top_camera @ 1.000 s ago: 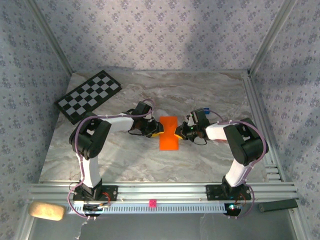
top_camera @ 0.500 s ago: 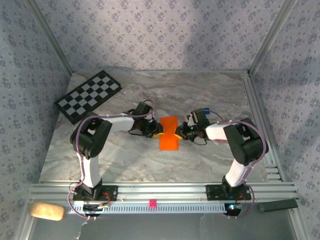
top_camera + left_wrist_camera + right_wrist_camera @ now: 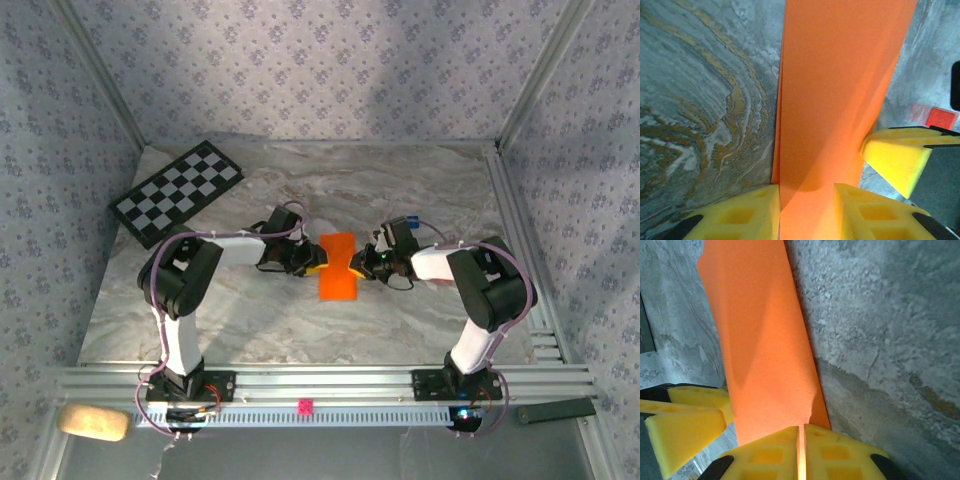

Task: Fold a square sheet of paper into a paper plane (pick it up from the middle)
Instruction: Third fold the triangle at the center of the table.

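**Orange sheet of paper** (image 3: 338, 284): folded into a long narrow strip. It is lying on the marbled table (image 3: 430, 190) at the centre of the overhead frame and is narrowing to a waist at its middle, between the two pincers.

**Left pincer** (image 3: 314, 264): is reaching in at the strip's waist from the left. In its own wrist view the yellow fingers (image 3: 740, 215) are standing apart at the bottom edge, with the orange strip filling the gap between them. Whether they are pressing on the strip or only straddling it cannot be told.

**Right pincer** (image 3: 360, 264): is reaching in from the right. In its wrist view the yellow fingers (image 3: 840, 455) are sitting at bottom centre, clenched on the paper, which is showing as a thin orange sliver between them. The strip is running from there toward the upper left.

**Checkerboard** (image 3: 178, 192): is lying flat at the upper left of the table, well apart from the paper.

**Small red patch** (image 3: 941, 117): is showing at the right edge of the left wrist view, on the table beyond the strip.
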`<control>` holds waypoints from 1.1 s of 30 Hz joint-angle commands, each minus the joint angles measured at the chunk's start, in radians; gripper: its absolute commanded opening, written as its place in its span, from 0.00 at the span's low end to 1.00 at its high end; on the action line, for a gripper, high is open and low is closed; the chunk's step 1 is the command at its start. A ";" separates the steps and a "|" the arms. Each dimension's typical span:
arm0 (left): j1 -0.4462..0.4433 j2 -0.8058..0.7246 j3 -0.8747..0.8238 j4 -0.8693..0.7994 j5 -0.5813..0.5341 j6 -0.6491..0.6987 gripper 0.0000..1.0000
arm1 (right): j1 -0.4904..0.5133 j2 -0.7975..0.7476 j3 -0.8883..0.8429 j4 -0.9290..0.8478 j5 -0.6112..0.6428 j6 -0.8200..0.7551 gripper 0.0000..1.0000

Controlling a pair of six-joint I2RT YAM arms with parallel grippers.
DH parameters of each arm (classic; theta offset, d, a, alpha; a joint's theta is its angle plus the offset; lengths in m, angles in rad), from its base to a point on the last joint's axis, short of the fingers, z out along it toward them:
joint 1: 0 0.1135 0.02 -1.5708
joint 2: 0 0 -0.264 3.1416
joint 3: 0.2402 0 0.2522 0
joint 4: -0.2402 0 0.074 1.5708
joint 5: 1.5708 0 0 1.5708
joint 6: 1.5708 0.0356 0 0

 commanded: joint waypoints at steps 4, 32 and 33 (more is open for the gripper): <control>0.004 -0.039 -0.049 0.067 0.035 -0.075 0.33 | 0.009 0.030 -0.043 -0.145 0.073 0.014 0.13; 0.019 -0.077 -0.069 0.056 0.019 -0.079 0.09 | 0.023 -0.060 -0.053 -0.107 0.071 -0.026 0.23; 0.022 -0.083 -0.071 0.054 0.021 -0.079 0.08 | 0.024 -0.084 -0.053 -0.116 0.082 -0.034 0.26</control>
